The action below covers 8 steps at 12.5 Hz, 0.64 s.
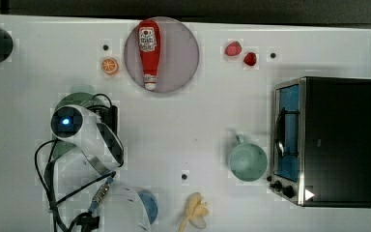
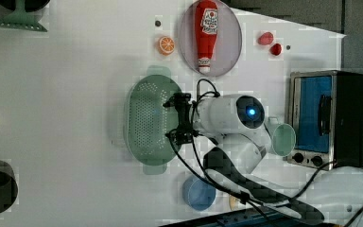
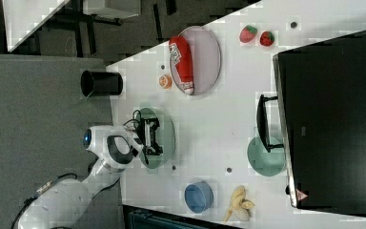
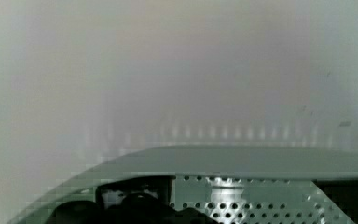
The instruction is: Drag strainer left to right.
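The strainer (image 2: 147, 120) is a pale mint-green oval colander with a dotted bottom, lying on the white table at the left view's middle. My gripper (image 2: 174, 118) hangs over the strainer's rim on the left view's right side, jaws open wide with nothing held between them. In the right view the gripper (image 3: 152, 138) sits above the strainer (image 3: 167, 125). In the top view the arm covers most of the strainer (image 1: 78, 99). The wrist view looks close at the strainer's rim (image 4: 233, 161) and its perforated bottom.
A mint-green mug (image 1: 247, 162) stands beside a toaster oven (image 1: 335, 140) at the top view's right. A ketchup bottle (image 1: 149, 50) lies on a grey plate (image 1: 181, 53). An orange slice (image 1: 109, 66), two strawberries (image 1: 233, 48), a banana (image 1: 194, 211) and a blue bowl (image 2: 199, 193) lie around.
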Each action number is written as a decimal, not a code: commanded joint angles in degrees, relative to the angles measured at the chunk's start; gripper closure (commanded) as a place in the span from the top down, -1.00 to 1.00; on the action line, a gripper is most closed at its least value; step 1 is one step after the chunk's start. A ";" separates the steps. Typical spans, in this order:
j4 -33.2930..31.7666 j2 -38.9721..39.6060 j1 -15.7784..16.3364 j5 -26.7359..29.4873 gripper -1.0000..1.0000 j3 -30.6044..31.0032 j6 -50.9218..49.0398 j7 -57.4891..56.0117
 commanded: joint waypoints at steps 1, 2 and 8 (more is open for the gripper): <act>-2.92 -3.68 -3.71 0.48 1.00 -0.05 -0.12 -3.72; -3.83 -4.34 -4.65 0.48 1.00 -0.07 -0.07 -6.06; -6.10 -5.94 -10.43 0.48 1.00 -1.00 0.64 -11.98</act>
